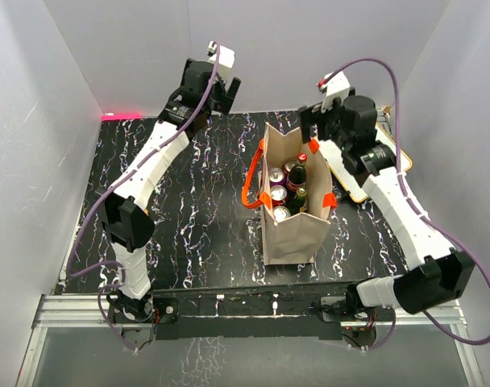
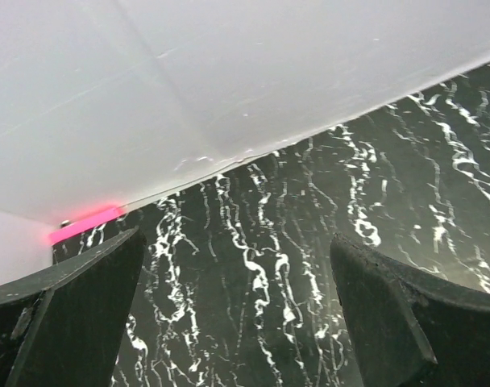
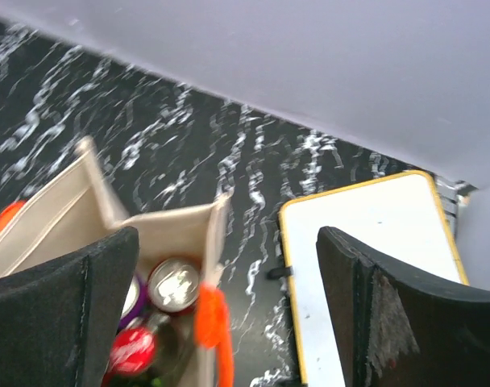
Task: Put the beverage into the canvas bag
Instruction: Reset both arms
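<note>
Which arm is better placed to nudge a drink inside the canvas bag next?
Right. The right tool hangs open over the canvas bag's far corner, with the cans just below it. The left tool, also open, sits off by the back wall over the table.

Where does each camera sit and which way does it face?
Top: above and behind the arms, looking down on the table; left arm, right arm and canvas bag show.
Left wrist: on the left arm, facing the table, white wall and pink strip; left jaws open in front.
Right wrist: on the right arm, looking down into the bag at cans, beside a white board; right jaws open in front.
Shared: top and right wrist both show bag, cans, board.
</note>
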`<state>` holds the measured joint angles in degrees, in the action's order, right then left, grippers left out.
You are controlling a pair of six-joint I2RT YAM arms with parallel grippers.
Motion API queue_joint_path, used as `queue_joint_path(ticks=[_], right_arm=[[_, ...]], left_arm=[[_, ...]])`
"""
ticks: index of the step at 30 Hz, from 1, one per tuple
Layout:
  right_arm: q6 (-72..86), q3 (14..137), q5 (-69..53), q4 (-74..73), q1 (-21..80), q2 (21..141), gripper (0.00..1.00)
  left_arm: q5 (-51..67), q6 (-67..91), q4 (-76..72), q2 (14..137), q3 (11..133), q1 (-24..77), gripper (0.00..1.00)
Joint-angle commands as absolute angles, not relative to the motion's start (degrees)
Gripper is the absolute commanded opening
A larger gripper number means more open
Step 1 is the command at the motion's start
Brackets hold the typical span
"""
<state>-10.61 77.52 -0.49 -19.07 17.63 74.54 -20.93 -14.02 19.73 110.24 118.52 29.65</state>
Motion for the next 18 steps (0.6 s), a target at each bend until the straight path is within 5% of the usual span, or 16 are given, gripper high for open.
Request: queue_joint_path(ticks=[1,18], right_arm=[[-4.5,85.9,5.1,-13.2,12.4,78.3,0.98],[-10.3,84.9,7.1,-6.3,8.5,73.6,0.98]], left_arm=[[-24.2,-12.5,17.6,105.6,120.4,26.4,0.97],[-20.1,-12.0,22.2,105.6,125.6,23.3,0.97]])
